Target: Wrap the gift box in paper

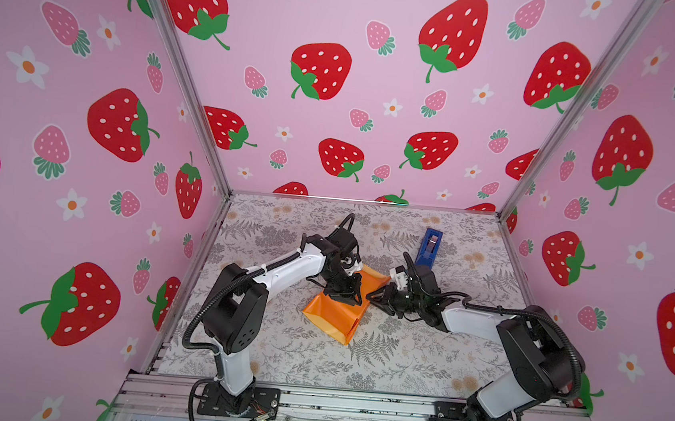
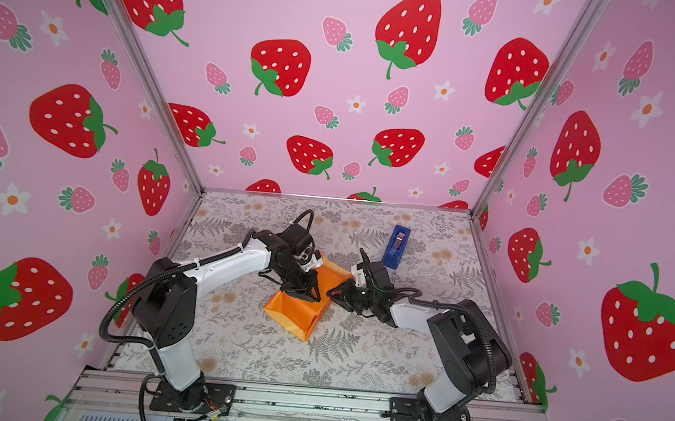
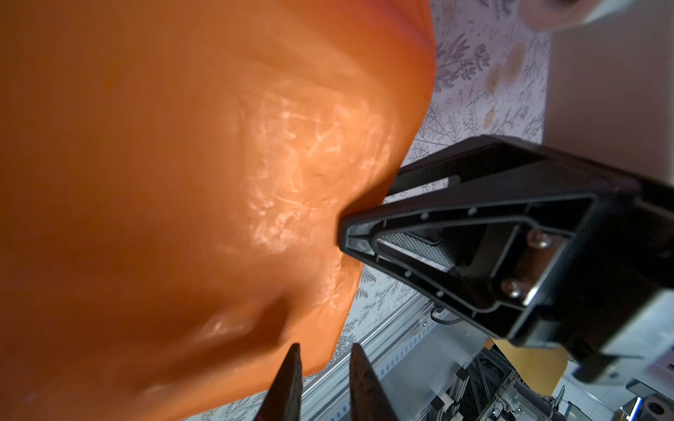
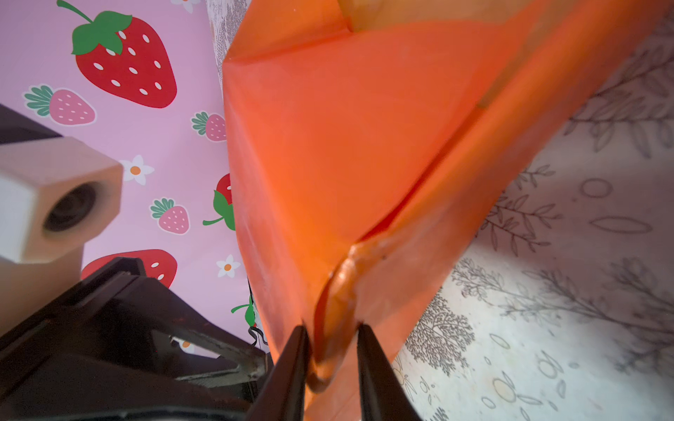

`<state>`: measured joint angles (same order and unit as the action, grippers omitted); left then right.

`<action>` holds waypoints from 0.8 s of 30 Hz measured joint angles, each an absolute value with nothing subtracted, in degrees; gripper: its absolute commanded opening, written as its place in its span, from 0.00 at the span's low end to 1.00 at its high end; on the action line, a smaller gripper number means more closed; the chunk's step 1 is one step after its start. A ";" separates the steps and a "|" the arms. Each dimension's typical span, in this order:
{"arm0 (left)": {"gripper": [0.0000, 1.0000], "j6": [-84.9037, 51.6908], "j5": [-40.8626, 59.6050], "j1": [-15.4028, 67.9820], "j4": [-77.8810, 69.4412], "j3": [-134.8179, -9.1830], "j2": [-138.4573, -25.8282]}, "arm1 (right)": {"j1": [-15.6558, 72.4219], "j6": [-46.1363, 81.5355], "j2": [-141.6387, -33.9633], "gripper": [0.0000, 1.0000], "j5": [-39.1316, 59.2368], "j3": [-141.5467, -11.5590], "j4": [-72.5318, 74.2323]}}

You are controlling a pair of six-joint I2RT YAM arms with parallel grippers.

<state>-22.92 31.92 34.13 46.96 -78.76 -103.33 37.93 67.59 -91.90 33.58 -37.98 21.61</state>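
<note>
Lying near the middle of the table [image 1: 398, 350], whose matte covering is printed with grey ferns and pale round blossoms, the paper [image 1: 332, 317] is folded into a blocky bundle with flat faces, sharp creases and a slanted, open-looking near end. Its outer side is glossy bright orange. In the left wrist view the sheen breaks into fine scuffs and crinkles where the light strikes it, and in the right wrist view a paler yellow-orange side shows on a turned-over flap. The gift box is hidden from every view, with only paper showing where the bundle's faces meet at square corners. The left gripper [image 1: 348, 299], hard black plastic with tapered, wedge-shaped fingers, points down onto the far part of the bundle's upper face. Its fingertips [image 3: 291, 364] stand a narrow gap apart at the paper's edge, clamping nothing that can be seen. The right gripper [image 1: 371, 295] reaches in low and nearly level from the right, and its two dark fingers [image 4: 295, 364] are closed on a thick, rolled fold at the bundle's corner, the crumpled ridge filling the space between them. Beyond the right wrist, apart from the paper, a narrow blue plastic tape dispenser [image 1: 429, 248] sits on the table. Smooth pink walls [image 1: 339, 74] printed with red and pink strawberries and small white flowers enclose three sides, and a ribbed aluminium rail [image 1: 352, 404] runs along the near edge.
</note>
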 measured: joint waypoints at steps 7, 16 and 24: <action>0.25 -24.03 31.90 34.13 44.93 -77.38 -103.92 | 37.71 67.48 -91.88 0.26 33.71 -37.85 21.71; 0.24 -24.05 33.26 33.67 43.66 -76.16 -103.96 | 37.71 67.24 -91.70 0.32 33.69 -37.69 21.61; 0.22 -24.05 35.62 33.08 41.19 -74.24 -103.48 | 33.08 64.64 -84.68 0.41 33.26 -38.04 15.35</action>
<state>-24.05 35.62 33.08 41.19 -74.24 -103.48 33.08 64.64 -84.68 33.26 -38.04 15.35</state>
